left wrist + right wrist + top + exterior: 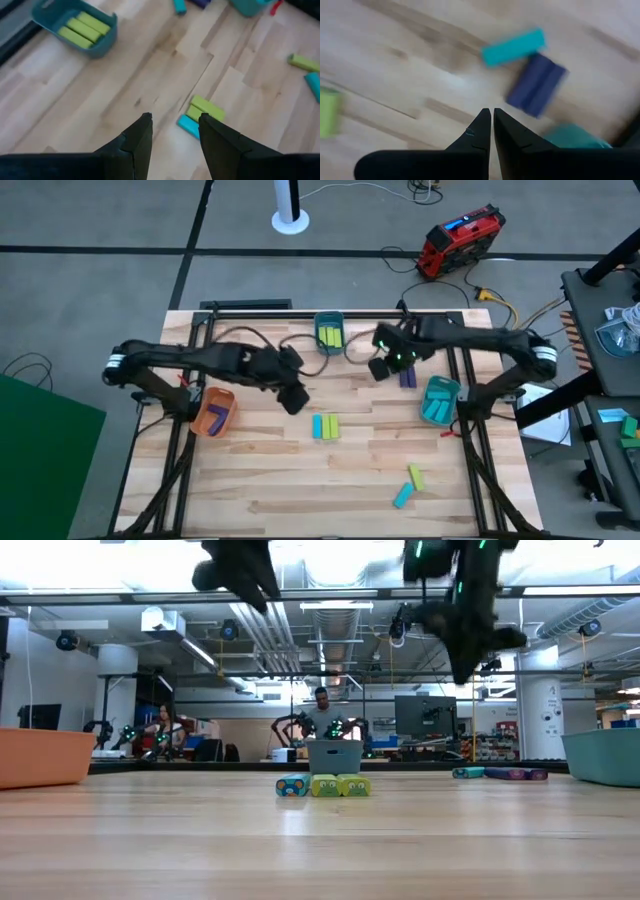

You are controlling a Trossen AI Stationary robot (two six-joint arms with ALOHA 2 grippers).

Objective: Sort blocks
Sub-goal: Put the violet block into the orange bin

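Sorting is partly done: yellow-green blocks (82,27) fill the rear teal bin (329,332). Near it, the empty, shut right gripper (380,369) hovers over purple blocks (536,85); the left gripper (294,401), part-open and empty, hangs above three loose blocks (326,426).

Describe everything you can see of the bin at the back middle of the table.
The bin is a small teal tray with low walls and rounded corners; it looks like plastic. It stands upright at the back edge of the table, between the two arms, open side up. Inside, yellow-green blocks lie flat, side by side and touching; the left wrist view shows three. No tool touches it. In the low view it appears as a greyish box far behind the three blocks in the middle of the table.
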